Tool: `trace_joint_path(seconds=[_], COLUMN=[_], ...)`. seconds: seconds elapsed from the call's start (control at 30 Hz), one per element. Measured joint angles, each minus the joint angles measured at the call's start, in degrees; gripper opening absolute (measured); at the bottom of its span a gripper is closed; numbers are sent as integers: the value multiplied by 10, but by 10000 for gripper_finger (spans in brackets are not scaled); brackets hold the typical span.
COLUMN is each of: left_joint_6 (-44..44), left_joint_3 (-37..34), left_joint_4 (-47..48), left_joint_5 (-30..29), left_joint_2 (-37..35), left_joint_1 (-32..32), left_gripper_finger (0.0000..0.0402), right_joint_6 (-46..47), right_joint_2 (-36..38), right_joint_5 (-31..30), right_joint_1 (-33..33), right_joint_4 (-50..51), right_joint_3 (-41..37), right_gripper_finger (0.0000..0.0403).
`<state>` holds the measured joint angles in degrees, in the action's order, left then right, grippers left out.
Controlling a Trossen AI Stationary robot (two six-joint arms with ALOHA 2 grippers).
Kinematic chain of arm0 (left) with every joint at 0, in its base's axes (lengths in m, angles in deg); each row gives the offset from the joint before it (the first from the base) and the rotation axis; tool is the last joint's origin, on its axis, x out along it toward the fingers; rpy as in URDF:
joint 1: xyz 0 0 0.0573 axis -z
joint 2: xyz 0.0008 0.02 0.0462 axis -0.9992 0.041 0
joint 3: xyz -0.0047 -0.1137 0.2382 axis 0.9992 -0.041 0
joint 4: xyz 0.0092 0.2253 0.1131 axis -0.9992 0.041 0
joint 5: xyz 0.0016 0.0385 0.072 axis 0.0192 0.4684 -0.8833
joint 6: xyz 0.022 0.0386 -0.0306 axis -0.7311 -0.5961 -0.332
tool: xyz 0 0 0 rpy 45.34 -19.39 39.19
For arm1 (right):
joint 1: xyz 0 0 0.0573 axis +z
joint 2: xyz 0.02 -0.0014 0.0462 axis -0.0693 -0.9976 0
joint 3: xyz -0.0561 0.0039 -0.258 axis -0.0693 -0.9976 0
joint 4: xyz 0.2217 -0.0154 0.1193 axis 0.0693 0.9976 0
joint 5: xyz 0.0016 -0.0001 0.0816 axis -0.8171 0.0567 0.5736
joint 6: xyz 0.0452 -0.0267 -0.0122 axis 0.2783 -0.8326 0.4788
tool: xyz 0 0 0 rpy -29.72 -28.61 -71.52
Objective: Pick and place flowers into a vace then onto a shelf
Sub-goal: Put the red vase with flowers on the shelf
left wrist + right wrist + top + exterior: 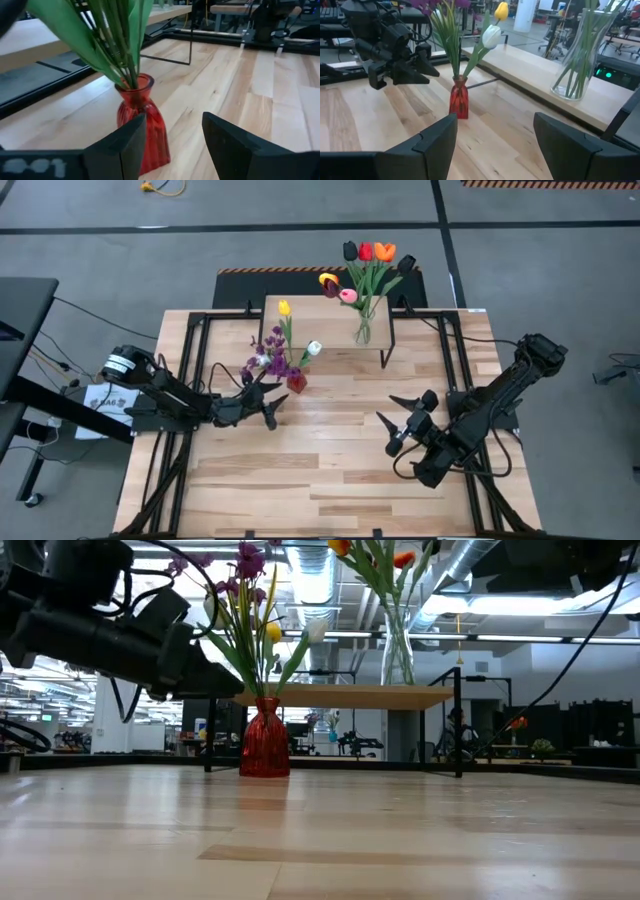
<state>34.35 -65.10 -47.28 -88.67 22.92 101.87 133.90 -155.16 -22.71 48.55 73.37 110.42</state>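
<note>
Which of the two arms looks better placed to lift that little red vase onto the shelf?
Probably the left. Its open gripper hangs right beside the red vase, facing it, while the right gripper waits open farther off across the table.

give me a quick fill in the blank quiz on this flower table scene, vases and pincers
1. The red vase stands on the ____, not on the shelf.
2. The vase on the shelf is made of clear ____.
3. The left pincer, open and empty, is next to the ____ vase.
4. The tulip just below the yellow tulip in the right wrist view is ____.

Missing words: table; glass; red; white
</note>
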Motion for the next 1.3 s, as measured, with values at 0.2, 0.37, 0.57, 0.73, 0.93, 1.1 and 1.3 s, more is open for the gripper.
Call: trace_joint_path(seconds=[0.2,0.37,0.57,0.73,0.93,1.1,1.3], left_joint_6=[7,48,86,59,87,114,117], left_joint_3=[-36,-69,-72,-72,-72,-72,-72], left_joint_4=[5,32,65,51,51,59,59], left_joint_5=[-7,-30,-66,-66,-64,-50,-28], left_joint_2=[-38,-94,-110,-110,-110,-110,-110], left_joint_1=[9,36,64,64,64,64,65], left_gripper_finger=[197,197,197,197,197,197,202], right_joint_6=[0,0,0,0,0,0,-1], right_joint_2=[0,0,0,0,0,0,0], right_joint_5=[4,4,5,6,6,6,7], right_joint_1=[0,-3,-14,-15,-1,8,7], right_joint_4=[-3,-3,-3,-2,-2,-2,0], right_joint_3=[0,0,0,0,0,0,0], right_gripper_finger=[255,255,255,255,255,255,255])
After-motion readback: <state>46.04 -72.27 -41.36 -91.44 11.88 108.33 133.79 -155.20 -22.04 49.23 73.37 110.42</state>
